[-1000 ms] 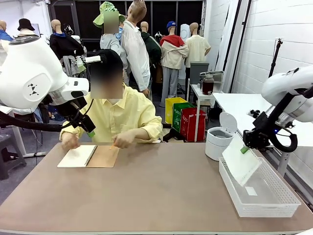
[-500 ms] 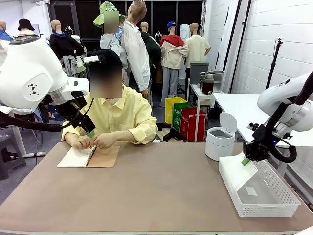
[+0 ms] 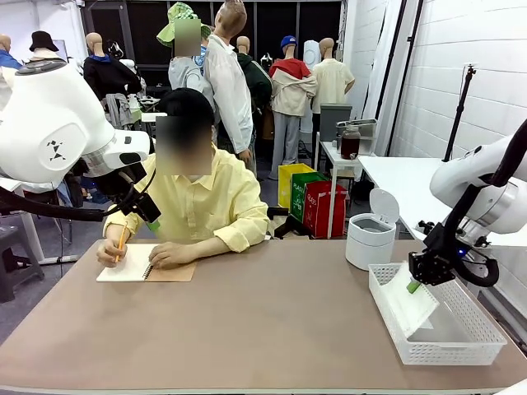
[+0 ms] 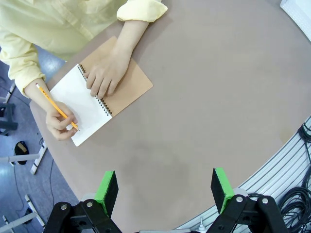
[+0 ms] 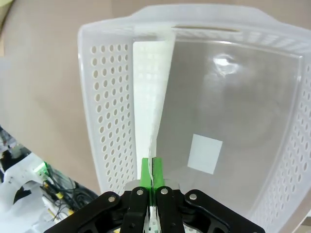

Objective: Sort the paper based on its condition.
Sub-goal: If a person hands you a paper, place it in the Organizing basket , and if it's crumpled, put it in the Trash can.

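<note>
Over the white basket at the table's right near side, my right gripper dips low, pads pressed together on a flat sheet of paper that slants down inside along the left wall. My right wrist view adds a small white rectangle on the basket floor. My left gripper, jaws apart, hangs high above the table near the person's notebook.

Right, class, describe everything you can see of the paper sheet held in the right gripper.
The paper sheet is thin, white, flat and uncrumpled. The right gripper pinches its top edge between shut jaws. It slants down inside the white perforated basket, along one long wall; whether it touches the floor I cannot tell. A smaller white piece lies apart on the floor.
</note>
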You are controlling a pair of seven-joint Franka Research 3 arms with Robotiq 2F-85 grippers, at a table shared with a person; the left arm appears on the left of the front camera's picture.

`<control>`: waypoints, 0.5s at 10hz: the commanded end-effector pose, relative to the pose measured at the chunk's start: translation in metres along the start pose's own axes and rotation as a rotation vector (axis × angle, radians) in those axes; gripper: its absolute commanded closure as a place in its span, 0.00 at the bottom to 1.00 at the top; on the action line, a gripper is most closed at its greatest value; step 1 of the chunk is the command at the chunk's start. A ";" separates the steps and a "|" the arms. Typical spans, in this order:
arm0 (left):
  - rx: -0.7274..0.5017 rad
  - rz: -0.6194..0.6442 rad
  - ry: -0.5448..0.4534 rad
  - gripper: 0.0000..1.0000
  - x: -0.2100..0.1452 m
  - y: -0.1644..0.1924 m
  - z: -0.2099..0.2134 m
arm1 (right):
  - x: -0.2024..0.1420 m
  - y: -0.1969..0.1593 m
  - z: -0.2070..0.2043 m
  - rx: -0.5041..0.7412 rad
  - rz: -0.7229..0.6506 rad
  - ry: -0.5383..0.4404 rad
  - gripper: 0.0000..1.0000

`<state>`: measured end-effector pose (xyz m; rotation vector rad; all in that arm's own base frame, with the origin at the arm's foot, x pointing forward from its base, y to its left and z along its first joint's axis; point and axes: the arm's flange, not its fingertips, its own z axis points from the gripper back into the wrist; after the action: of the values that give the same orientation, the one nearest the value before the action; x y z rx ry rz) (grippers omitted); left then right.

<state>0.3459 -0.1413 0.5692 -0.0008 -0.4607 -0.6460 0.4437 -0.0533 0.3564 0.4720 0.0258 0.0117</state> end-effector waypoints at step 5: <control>-0.002 0.000 -0.002 0.00 0.000 0.001 0.001 | 0.005 0.000 -0.017 -0.176 -0.146 -0.010 0.36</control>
<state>0.3459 -0.1413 0.5692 -0.0008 -0.4607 -0.6460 0.4502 -0.0517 0.3409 0.3526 0.0317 -0.0926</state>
